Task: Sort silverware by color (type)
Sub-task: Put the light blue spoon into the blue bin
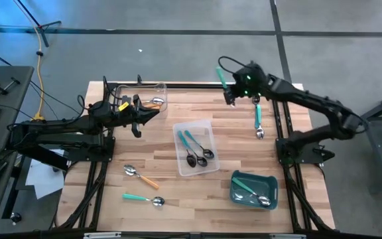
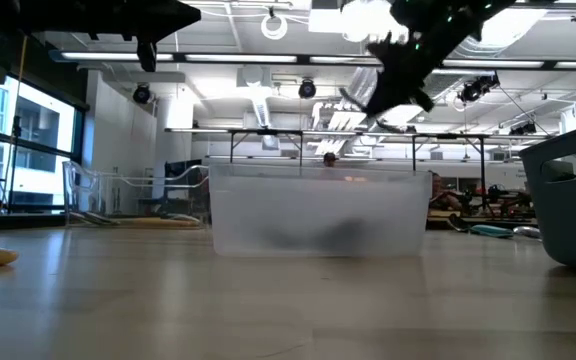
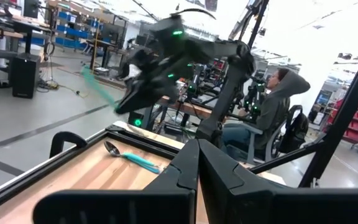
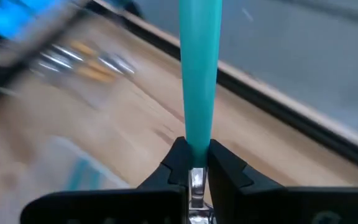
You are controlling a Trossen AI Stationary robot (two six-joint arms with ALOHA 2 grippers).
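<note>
My right gripper point(image 1: 230, 93) hangs above the table's far edge, shut on a spoon with a green-teal handle point(image 4: 199, 74); the left wrist view shows that handle point(image 3: 96, 84) blurred in the air. A teal spoon point(image 1: 258, 121) lies flat on the wood to its right. Three teal-blue spoons lie in the middle clear tray point(image 1: 207, 126). Orange spoons rest in the far-left clear tray point(image 1: 162, 87). An orange spoon point(image 1: 141, 176) and a green one point(image 1: 143, 198) lie near the front left. My left gripper point(image 1: 152, 115) is shut and holds nothing, hovering beside the far-left tray. My right gripper pinches the spoon between its two fingers at the handle's lower end point(image 4: 197, 144), where it meets the metal neck point(image 4: 196, 180). The spoon lies across the fingers, the handle sticking up from one side of them and the metal part hanging down on the other. It is lifted clear of the table.
A teal bin point(image 1: 270, 180) with a green spoon in it stands at the front right. A person sits beyond the table's far right side point(image 3: 272, 106). Bare wood lies between the middle tray and the front edge.
</note>
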